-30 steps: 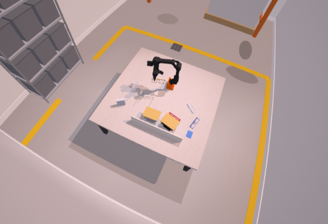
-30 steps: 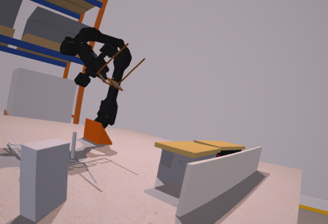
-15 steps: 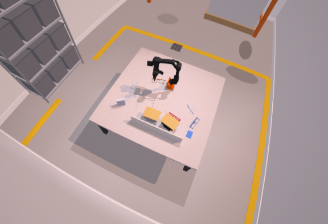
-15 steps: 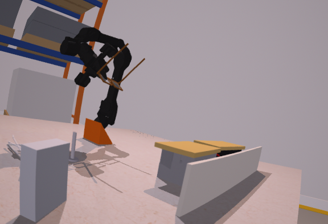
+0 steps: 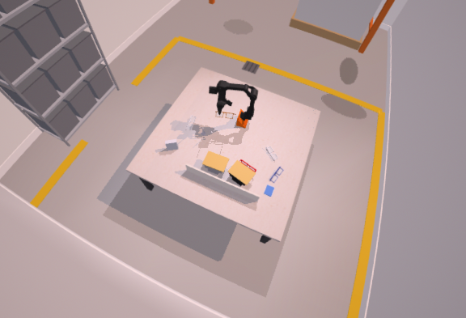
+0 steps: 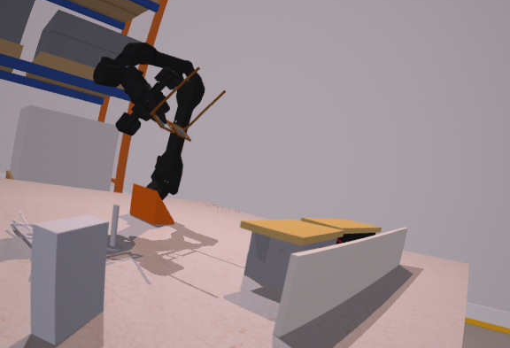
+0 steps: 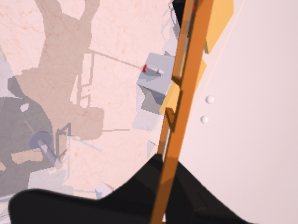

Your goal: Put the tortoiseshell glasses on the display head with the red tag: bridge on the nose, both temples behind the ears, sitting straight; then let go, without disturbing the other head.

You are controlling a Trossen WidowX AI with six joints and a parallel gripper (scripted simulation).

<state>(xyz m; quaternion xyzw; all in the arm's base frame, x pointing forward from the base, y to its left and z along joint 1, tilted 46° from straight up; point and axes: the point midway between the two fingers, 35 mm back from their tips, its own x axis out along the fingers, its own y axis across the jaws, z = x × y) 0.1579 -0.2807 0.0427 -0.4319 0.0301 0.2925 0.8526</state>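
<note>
The tortoiseshell glasses (image 5: pixel 228 112) (image 6: pixel 204 110) (image 7: pixel 191 65) are high above the table near the arm's base, temples stretching away from my gripper. My gripper (image 5: pixel 219 112) (image 6: pixel 162 119) (image 7: pixel 163 161) is shut on the front frame. The grey display head (image 5: pixel 215 161) (image 6: pixel 270 258) (image 7: pixel 155 82) has a yellow top. A small red mark (image 7: pixel 145 68) shows by its nose. The black display head (image 5: pixel 242 171) (image 6: pixel 343 224) beside it also has a yellow top, with a red strip (image 5: pixel 247 165) across its front. Its face is mostly hidden. The glasses are apart from both heads.
A low pale wall (image 5: pixel 223 185) (image 6: pixel 345 280) stands behind the heads. A grey block (image 5: pixel 171 145) (image 6: pixel 66 275) and a thin post (image 6: pixel 114 227) stand to one side. White glasses (image 5: pixel 271 153), blue glasses (image 5: pixel 277 175) and a blue square (image 5: pixel 269 190) lie on the other side.
</note>
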